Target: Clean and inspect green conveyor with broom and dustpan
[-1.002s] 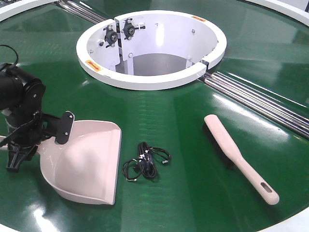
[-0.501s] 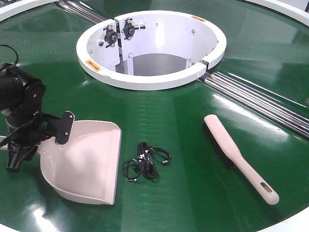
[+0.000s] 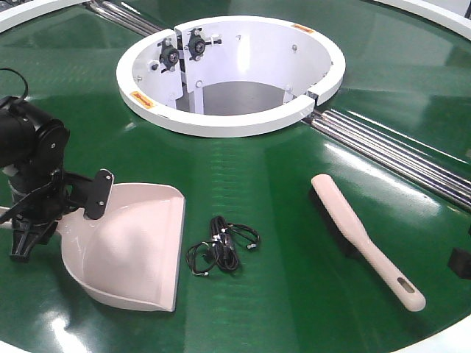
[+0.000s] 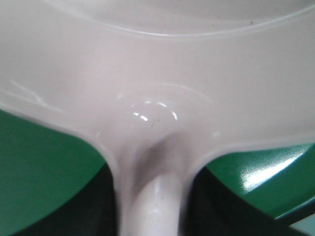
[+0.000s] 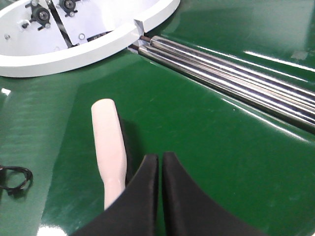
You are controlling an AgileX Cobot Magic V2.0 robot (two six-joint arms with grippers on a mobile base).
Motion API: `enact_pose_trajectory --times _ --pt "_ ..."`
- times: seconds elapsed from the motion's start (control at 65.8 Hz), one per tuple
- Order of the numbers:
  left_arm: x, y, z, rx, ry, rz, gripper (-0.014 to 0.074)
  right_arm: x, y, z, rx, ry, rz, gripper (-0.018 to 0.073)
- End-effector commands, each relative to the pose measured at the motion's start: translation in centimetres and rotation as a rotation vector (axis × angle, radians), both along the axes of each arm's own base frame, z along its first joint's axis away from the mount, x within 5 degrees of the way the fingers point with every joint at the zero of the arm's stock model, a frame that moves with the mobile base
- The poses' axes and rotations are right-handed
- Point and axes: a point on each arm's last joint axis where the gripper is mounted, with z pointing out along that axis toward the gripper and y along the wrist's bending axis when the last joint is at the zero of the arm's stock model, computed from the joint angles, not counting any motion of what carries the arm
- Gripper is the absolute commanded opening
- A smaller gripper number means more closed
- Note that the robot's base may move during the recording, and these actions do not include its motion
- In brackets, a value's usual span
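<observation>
Your conveyor (image 3: pixel 280 169) fills the front view, glossy green, and both tools lie on it. The dustpan (image 3: pixel 132 243) sits at 8 o'clock in that view with its flat lip facing 3 o'clock. The broom (image 3: pixel 364 239) lies bristles down at 4 o'clock, its head pointing to 11 o'clock and its slotted handle end to 5 o'clock. Between them, just off the dustpan's lip and well apart from the broom, is a small black coiled cable (image 3: pixel 221 246). Your left gripper (image 3: pixel 29 228) is at the dustpan's rear, at 9 o'clock. In the left wrist view the dustpan's handle runs straight down to 6 o'clock with dark shapes tight against both of its sides, so the fingers read as clamped on the handle. Your right gripper (image 5: pixel 160 156) has its two black fingers pressed together with only a thin seam between them, holding nothing. In its wrist view the broom lies just at 9 o'clock of the fingertips, but they do not touch it. The white collar (image 3: pixel 221 121) stands at 12 o'clock in the front view, and the metal rollers (image 3: pixel 390 151) run from it toward 4 o'clock, beyond the broom.
</observation>
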Motion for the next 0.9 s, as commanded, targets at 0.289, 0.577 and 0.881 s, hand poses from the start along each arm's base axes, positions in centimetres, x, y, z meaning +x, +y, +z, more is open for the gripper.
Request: enact_pose_trajectory --times 0.289,0.577,0.881 --pt "0.1 -0.2 2.1 -0.010 -0.066 -0.010 -0.0006 0.3 0.0 2.6 -0.087 -0.019 0.038 0.0457" --pt "0.1 -0.2 2.1 -0.010 -0.066 -0.010 -0.0006 0.8 0.3 2.5 -0.072 0.032 0.076 0.0594" --pt "0.1 -0.2 2.1 -0.010 -0.066 -0.010 -0.0006 6.4 1.3 4.5 -0.058 0.301 0.206 0.0580"
